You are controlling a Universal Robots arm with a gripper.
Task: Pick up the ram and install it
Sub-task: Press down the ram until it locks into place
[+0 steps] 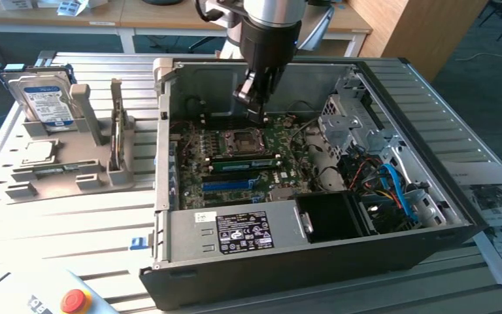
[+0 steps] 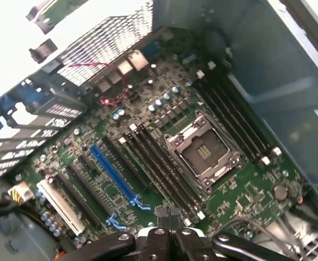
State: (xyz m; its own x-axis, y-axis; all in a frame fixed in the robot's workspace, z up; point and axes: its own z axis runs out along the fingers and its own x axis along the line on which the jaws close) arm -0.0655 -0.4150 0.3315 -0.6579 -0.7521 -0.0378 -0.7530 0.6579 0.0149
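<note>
Claw [image 1: 258, 116] closed, empty, hanging over motherboard [image 1: 260, 140] at 12 o'clock of the CPU socket [image 1: 236, 140]; ram [image 1: 246, 163] seated in slot (6 o'clock of socket).

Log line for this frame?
tool: shut, nothing gripped | position: inside case, over motherboard, near CPU socket
</note>
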